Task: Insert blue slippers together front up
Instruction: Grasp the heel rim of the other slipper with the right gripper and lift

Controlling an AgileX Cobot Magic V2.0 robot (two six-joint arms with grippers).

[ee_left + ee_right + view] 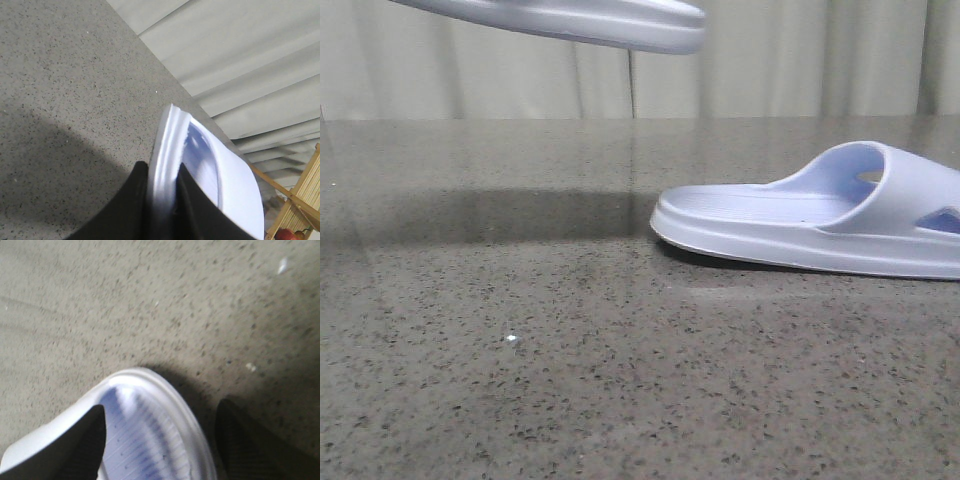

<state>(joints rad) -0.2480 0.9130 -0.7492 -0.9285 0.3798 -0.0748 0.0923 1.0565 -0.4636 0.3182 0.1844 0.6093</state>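
Observation:
One pale blue slipper (570, 22) hangs in the air at the top of the front view, its sole side showing. In the left wrist view my left gripper (162, 175) is shut on the rim of this slipper (230, 185), one black finger on each side of its edge. The second slipper (810, 225) lies flat on the table at the right, strap to the right. In the right wrist view my right gripper (160, 437) is open above the rounded end of this slipper (150, 440), one finger over the ribbed footbed and the other outside the rim. Neither gripper shows in the front view.
The table (520, 330) is dark speckled stone, with a small white speck (511, 339) on it. A pale curtain (800, 70) hangs behind. A wooden rack (302, 195) and a red object (286, 235) show at the edge of the left wrist view.

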